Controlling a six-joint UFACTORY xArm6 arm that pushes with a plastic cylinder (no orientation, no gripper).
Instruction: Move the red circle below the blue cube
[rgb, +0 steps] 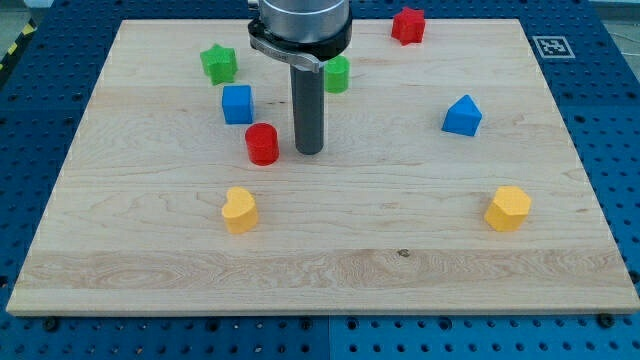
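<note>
The red circle (262, 143) stands on the wooden board (320, 260), just below and a little to the right of the blue cube (237, 103). My tip (309, 151) rests on the board to the right of the red circle, a small gap apart from it. The rod rises from there to the arm's head at the view's top, which partly hides a green block (337, 74).
A green star (218, 63) lies upper left, a red star (407, 25) at the top right. A blue house-shaped block (462, 116) sits at right. A yellow heart (239, 210) lies lower left and a yellow block (508, 208) lower right.
</note>
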